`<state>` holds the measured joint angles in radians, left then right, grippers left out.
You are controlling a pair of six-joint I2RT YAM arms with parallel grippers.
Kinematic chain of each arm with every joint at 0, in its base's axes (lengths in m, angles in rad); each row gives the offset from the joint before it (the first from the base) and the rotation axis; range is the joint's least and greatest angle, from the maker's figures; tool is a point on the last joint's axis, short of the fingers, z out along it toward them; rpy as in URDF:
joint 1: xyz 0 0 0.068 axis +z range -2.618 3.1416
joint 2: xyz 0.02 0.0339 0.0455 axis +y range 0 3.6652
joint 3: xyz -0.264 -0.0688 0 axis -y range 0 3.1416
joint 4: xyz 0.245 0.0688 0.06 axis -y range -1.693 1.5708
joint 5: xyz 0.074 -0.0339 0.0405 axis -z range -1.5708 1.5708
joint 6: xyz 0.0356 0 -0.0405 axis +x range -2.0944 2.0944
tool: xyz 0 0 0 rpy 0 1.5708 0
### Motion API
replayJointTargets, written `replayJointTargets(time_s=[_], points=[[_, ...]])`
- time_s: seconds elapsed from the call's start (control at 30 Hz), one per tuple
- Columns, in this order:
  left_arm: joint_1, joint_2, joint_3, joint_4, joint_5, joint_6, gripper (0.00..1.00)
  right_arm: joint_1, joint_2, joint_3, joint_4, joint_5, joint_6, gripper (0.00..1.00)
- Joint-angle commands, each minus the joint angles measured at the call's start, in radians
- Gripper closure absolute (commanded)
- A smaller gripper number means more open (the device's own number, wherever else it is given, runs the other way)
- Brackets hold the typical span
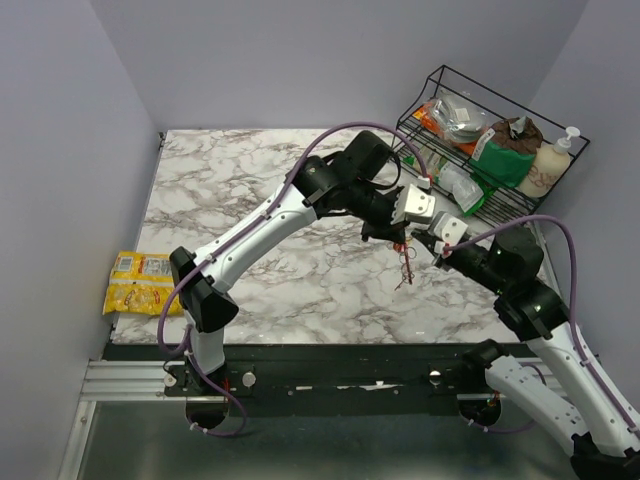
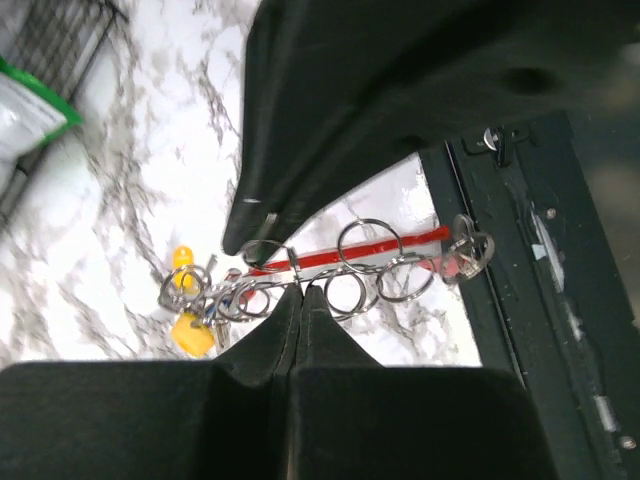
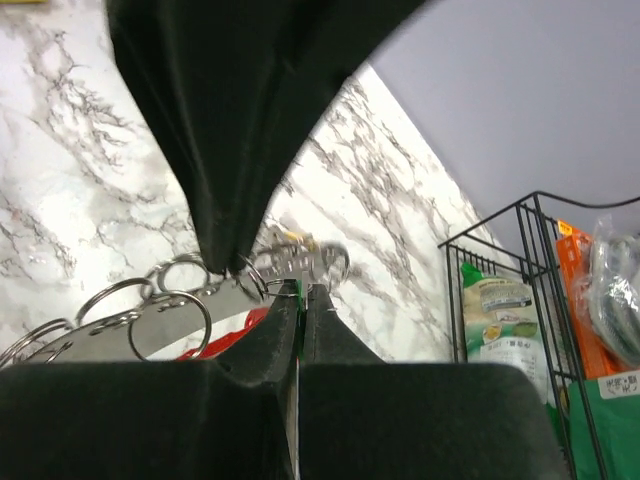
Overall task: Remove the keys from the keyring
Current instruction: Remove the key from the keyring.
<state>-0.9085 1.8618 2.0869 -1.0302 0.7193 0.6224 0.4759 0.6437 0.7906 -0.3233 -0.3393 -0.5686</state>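
- My left gripper (image 2: 275, 262) is clamped on a thin ring by the red bar of the keyring (image 2: 400, 243), mid-frame.
- My right gripper (image 3: 268, 280) is pinched together on a metal ring (image 3: 252, 283).
- The keys (image 2: 192, 335), yellow heads showing, bunch at the bar's left end, lower left of frame, over the marble table (image 1: 250, 170).

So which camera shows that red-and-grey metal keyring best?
The left wrist view: the red-and-grey metal keyring shows lengthwise, its long red bar clear. The right wrist view shows only its grey part and a red sliver; from the top view it is a tiny dangling tangle.
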Motion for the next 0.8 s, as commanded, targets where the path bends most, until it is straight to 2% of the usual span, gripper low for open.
replayJointTargets(time_s=[0.0,0.27,0.43,0.77], points=[[-0.024,-0.085,0.033,-0.047,0.144,0.068,1.0,-0.034,0.008,-0.011,0.046,0.106,0.058,0.99],[-0.021,-0.098,0.022,-0.059,0.164,0.076,1.0,-0.042,0.028,0.016,0.04,0.056,0.067,0.99],[-0.021,-0.098,0.015,-0.057,0.161,0.076,1.0,-0.042,0.043,0.074,-0.031,-0.059,0.064,0.99],[0.008,-0.093,0.048,-0.002,0.215,-0.009,1.0,-0.043,0.036,0.03,-0.034,-0.023,0.026,0.99]])
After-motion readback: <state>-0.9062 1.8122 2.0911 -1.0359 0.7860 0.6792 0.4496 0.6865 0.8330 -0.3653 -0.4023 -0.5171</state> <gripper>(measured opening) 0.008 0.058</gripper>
